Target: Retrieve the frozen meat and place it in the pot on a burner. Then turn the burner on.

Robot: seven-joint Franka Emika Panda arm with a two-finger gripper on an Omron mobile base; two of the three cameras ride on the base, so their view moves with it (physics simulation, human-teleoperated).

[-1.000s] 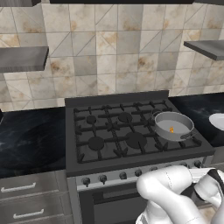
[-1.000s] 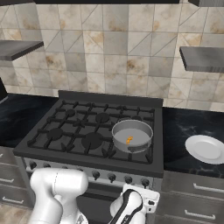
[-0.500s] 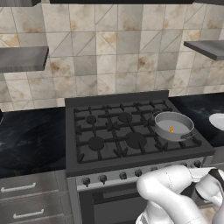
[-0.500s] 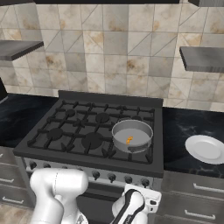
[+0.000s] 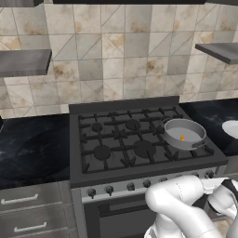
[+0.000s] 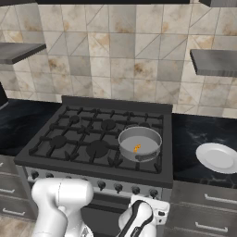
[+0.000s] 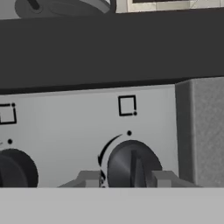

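Already the frozen meat (image 5: 182,137), a tiny orange-yellow chunk, lies on the pale floor of the pot (image 5: 184,134), a little off centre; from the right base view the same chunk (image 6: 137,148) sits low in the pot (image 6: 140,143). That shallow grey pot stands on the front right burner of the stove (image 5: 121,139), its short handle pointing toward the front edge, with the other burners bare. Down on the stove's grey front panel runs a row of dark knobs, and the hand view looks straight at the rightmost knob (image 7: 132,165), round and black with a raised ridge standing nearly upright; a small square outline and a dot are printed above it, and a second knob (image 7: 15,169) shows at the left edge. The pincer (image 7: 127,178) straddles that rightmost knob, its two grey fingertips (image 7: 89,178) just beside the knob's flanks, partly open; whether they actually touch the knob I cannot tell. To the right of the stove, on the dark marbled bench (image 6: 196,134), rests a white plate (image 6: 217,158), well apart from the pot. Grey shelves hang on the tiled wall to either side.
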